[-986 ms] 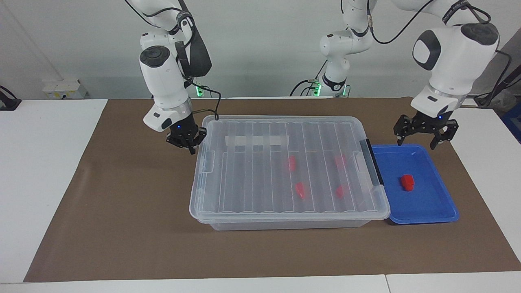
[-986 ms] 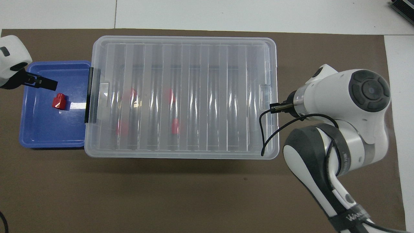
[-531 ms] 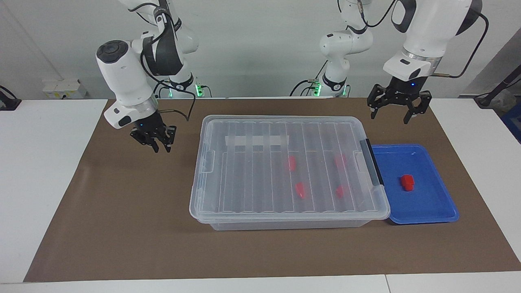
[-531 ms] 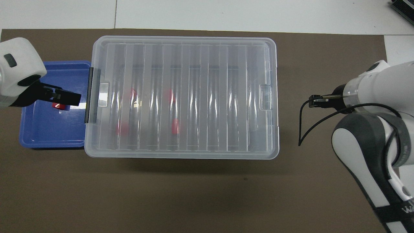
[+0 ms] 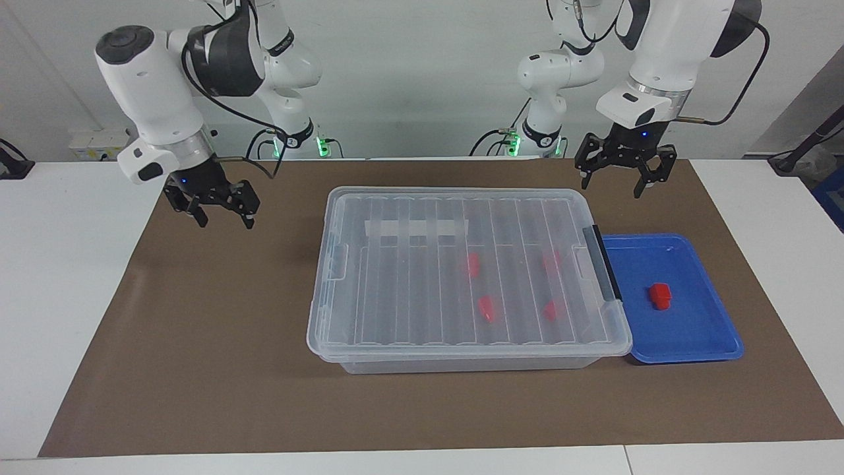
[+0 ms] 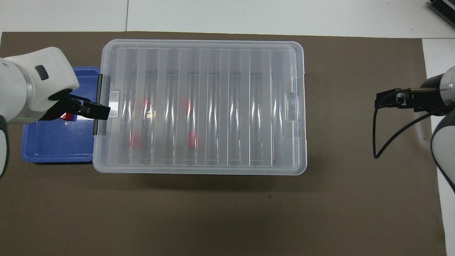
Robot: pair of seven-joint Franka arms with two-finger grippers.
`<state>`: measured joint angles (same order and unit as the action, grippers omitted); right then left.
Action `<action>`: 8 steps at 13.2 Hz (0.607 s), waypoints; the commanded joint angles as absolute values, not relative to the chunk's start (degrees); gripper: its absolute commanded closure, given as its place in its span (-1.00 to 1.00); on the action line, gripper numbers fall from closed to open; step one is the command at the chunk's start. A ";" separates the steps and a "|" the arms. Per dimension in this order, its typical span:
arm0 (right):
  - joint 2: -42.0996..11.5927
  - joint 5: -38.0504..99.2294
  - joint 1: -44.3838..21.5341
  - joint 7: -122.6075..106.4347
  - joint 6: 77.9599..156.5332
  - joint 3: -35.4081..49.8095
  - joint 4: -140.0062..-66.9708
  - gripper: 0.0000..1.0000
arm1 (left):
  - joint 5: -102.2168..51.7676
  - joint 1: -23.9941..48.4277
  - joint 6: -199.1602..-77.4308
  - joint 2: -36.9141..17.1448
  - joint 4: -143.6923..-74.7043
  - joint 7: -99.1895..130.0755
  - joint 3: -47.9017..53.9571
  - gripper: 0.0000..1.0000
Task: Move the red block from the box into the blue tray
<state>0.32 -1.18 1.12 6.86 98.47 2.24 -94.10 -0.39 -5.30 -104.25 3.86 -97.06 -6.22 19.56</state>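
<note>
The red block (image 5: 659, 295) lies in the blue tray (image 5: 699, 343), which sits just beside the box (image 5: 461, 343) at the left arm's end of the worktop. The box lid is on. The left claw (image 5: 617, 177) hangs spread and empty. The right claw (image 5: 222, 214) hangs spread and empty over the brown mat (image 5: 198, 343).

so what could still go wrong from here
The box is lidded with four red blocks still inside, so further picks need that lid off first. The blue tray sits tight against the box's latch bar; lifting the lid could nudge the tray and its red block. Both the left gripper and right gripper hang open, holding nothing.
</note>
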 commanded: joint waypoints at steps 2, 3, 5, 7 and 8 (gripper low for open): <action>-0.10 -2.46 0.79 6.42 91.86 2.72 -89.82 -1.00 | -1.23 -3.79 -111.51 4.75 -100.98 -3.87 18.90 -1.00; 1.22 -1.68 1.40 6.59 89.93 2.81 -90.52 -1.00 | -1.23 -2.21 -112.40 4.22 -100.99 -3.35 18.90 -1.00; 3.06 -1.58 0.97 6.77 88.25 2.81 -92.62 -1.00 | -1.14 -2.02 -112.50 4.31 -101.07 -2.99 18.90 -1.00; 5.79 -1.58 0.35 7.38 88.50 2.99 -96.40 -1.00 | -0.80 -1.85 -114.16 3.87 -102.13 -3.43 18.90 -1.00; 6.32 -1.58 0.35 7.64 88.68 3.08 -97.20 -1.00 | -0.70 -1.93 -114.26 3.43 -102.13 -3.43 18.81 -1.00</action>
<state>3.00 -1.37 0.33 6.97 87.92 2.63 -92.80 -0.42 -2.61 -112.31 3.53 -100.79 -3.55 19.57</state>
